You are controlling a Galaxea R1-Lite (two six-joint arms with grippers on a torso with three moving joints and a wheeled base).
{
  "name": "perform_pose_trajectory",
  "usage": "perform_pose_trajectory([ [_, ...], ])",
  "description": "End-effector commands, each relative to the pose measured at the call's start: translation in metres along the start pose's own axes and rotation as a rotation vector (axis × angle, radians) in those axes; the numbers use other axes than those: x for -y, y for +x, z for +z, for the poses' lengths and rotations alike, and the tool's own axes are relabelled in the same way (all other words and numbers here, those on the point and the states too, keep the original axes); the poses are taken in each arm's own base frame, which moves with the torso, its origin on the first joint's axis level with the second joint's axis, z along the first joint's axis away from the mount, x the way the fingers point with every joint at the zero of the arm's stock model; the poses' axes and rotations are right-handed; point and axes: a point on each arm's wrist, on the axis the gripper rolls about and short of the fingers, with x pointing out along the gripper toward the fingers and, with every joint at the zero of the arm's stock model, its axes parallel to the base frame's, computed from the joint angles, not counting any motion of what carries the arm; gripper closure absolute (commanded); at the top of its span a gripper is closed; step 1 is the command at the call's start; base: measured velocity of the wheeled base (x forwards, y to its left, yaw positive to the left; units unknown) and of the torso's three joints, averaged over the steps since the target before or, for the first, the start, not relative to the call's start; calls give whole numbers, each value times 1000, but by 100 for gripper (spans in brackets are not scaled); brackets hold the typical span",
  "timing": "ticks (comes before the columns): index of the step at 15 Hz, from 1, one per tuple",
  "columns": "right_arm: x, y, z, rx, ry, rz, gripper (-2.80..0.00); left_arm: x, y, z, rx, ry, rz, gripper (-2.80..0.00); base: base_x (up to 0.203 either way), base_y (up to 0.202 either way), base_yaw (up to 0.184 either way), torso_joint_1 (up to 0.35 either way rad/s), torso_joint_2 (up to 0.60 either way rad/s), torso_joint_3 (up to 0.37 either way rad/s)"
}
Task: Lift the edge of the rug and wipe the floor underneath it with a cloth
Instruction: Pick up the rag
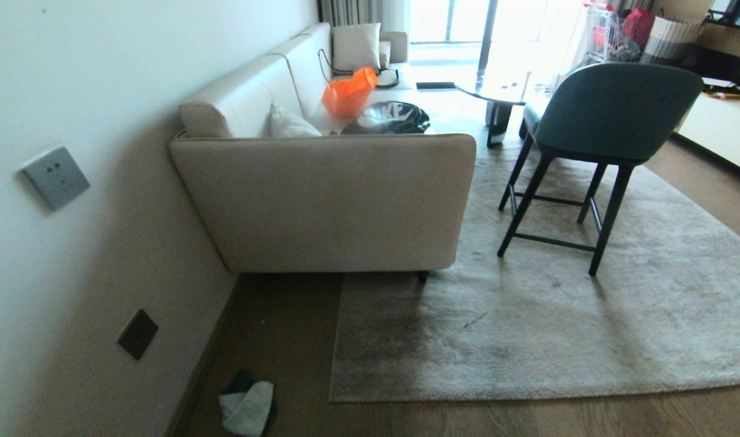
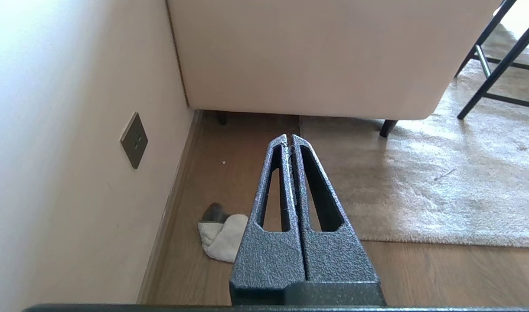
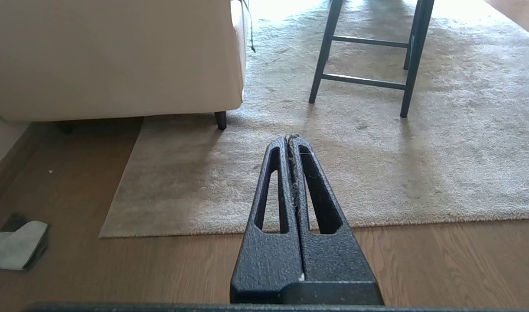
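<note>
1. Left gripper (image 2: 289,138): fingers clenched flat together, nothing between them. Parked above the floor (image 2: 230,173), tips aimed at the rug's left edge by the sofa's underside.
2. Right gripper (image 3: 292,138): fingers also clenched and empty, only some lint on the seam. It hangs over the floor just short of the rug (image 3: 377,164).
3. Rug edge (image 1: 528,397): lies flat on the floor, nothing lifted yet. The corner (image 1: 332,399) is the free bit; further back the sofa leg (image 1: 423,276) and the chair (image 1: 594,139) pin the rug, so the near border is likely the only sensible place to lift.
4. Cloth (image 2: 223,238): crumpled on the floor against the skirting, below and to the side of the left fingers and well apart from the right ones. Left arm looks like the natural pick.
5. Judgement: task not started. Next move needs the fingers released before any grab.
</note>
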Motion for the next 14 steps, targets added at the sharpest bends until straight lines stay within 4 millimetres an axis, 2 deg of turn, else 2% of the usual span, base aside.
perform_pose_trajectory([
  [1, 0, 0, 0, 0, 0, 0, 0, 0, 0, 0, 0, -1, 0, 0, 0, 0, 0, 0, 0, 0],
  [14, 0, 0, 0, 0, 0, 0, 0, 0, 0, 0, 0, 0, 0, 0, 0, 0, 0, 0, 0, 0],
])
